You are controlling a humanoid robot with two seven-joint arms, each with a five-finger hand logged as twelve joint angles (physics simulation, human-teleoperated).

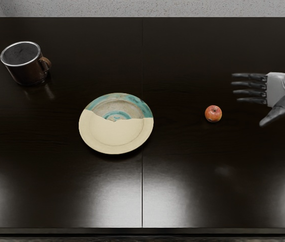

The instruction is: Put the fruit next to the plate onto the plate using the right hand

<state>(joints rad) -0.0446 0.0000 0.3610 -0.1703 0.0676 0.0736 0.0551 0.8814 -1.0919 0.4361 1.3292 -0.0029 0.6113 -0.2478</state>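
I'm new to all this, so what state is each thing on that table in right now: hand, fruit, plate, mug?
Grey and black five-finger right hand: open, fingers spread, holding nothing, apart from the fruit.
Small round red apple: on the table, right of the plate, untouched.
Round cream and teal ceramic plate: lying flat, nothing on it.
Dark metal mug: upright, far left corner.

A rendered tabletop that is passing for a home dining spot

A dark, glossy table (223, 191) is filling nearly the whole view and mirroring soft light patches; a cream-and-teal ceramic plate (98, 142), a metal mug (26, 63) and a small red apple (213, 113) are sitting on it like household tableware, while the robot's right hand (272, 93) is showing at the right edge and a pale speckled strip (142, 7) is lying beyond the table's far edge.
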